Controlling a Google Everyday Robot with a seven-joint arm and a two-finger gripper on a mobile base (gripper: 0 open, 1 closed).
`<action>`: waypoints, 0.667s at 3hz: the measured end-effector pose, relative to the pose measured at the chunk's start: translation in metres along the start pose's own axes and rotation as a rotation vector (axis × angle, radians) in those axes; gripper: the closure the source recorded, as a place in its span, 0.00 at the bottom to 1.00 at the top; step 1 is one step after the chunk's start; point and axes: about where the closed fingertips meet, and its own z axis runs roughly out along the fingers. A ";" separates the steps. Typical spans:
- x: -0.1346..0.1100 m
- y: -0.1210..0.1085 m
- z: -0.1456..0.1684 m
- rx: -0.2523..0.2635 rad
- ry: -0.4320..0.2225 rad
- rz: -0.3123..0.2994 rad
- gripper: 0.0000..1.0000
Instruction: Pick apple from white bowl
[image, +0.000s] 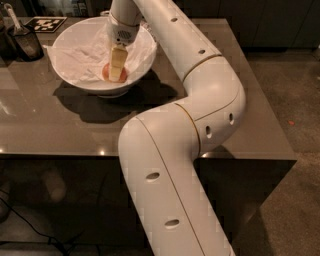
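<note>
The white bowl (67, 75) stands on the dark table at the far left, lined with crumpled white paper. The red-orange apple (106, 73) lies at the bottom of the bowl, right of its centre. My gripper (116, 75) reaches down into the bowl from the white arm and is right over the apple, hiding its middle. Only the apple's left and right edges show on either side of the gripper.
A small dark cup (26, 42) with a utensil stands left of the bowl at the table's back edge. A black-and-white marker tag (46, 22) lies behind the bowl. The table's (250, 100) front and right edges drop to the floor. My arm's elbow hangs over the front edge.
</note>
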 end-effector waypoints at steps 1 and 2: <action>0.001 -0.001 0.007 -0.006 -0.003 0.004 0.23; 0.002 -0.002 0.010 -0.006 -0.006 0.003 0.24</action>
